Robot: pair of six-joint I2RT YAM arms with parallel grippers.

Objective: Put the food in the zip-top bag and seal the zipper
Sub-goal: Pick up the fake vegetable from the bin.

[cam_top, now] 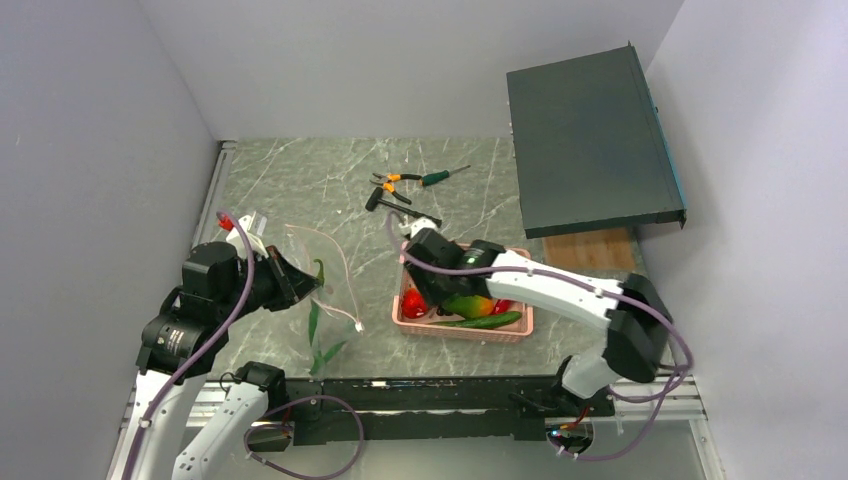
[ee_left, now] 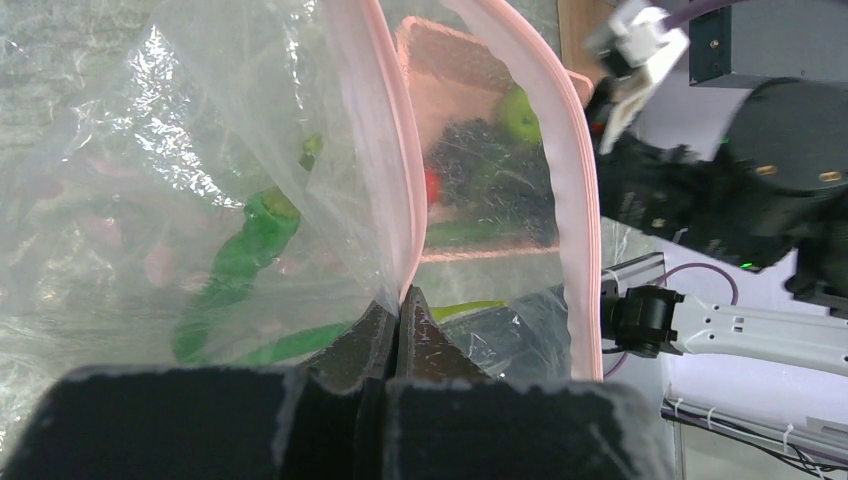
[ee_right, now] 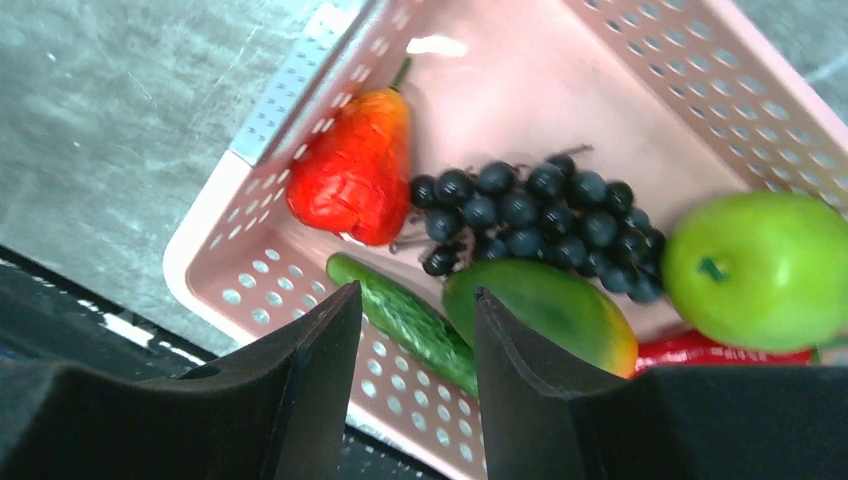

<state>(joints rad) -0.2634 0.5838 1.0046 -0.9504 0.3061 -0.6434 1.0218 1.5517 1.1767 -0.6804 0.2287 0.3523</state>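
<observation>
Left wrist view: left gripper (ee_left: 400,325) pinches the zipper (ee_left: 388,150) of the bag (ee_left: 180,130), peppers (ee_left: 240,260) inside. Right gripper (ee_right: 415,300) hangs spread over the basket (ee_right: 250,275) holding grapes (ee_right: 540,210), mango (ee_right: 545,310) and apple (ee_right: 760,270); pliers (cam_top: 392,181) lie beyond.

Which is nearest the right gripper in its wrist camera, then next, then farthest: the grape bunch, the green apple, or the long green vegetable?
1. long green vegetable, lying across the gap between the fingers of the right gripper.
2. grape bunch, up and to the right.
3. green apple, at the far right.
</observation>
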